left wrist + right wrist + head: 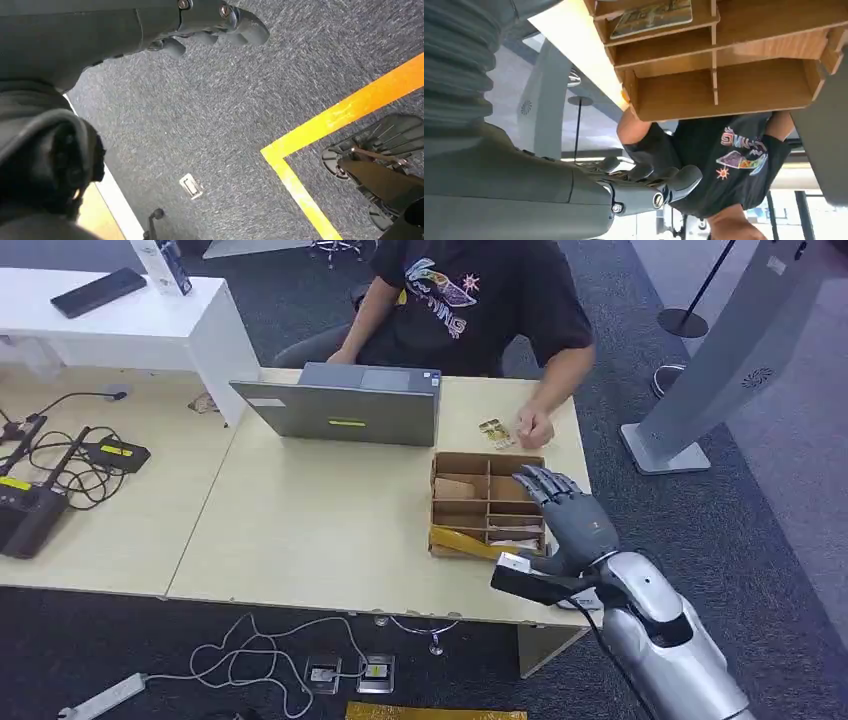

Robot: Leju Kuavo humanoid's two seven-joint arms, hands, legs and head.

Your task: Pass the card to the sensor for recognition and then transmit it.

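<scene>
Cards sit in the brown cardboard divided tray at your two o'clock on the pale wooden desk; one printed card lies flat in a compartment in the right wrist view. Nearest you, your right hand hovers over the tray's right side, fingers spread apart and holding nothing. Your left hand hangs over grey carpet beside a yellow floor line, fingers held out straight, nothing in them. Farther out at twelve o'clock stands a grey laptop. Beyond it sits a person in a black printed T-shirt, whose hand rests on the desk beside small gold items.
</scene>
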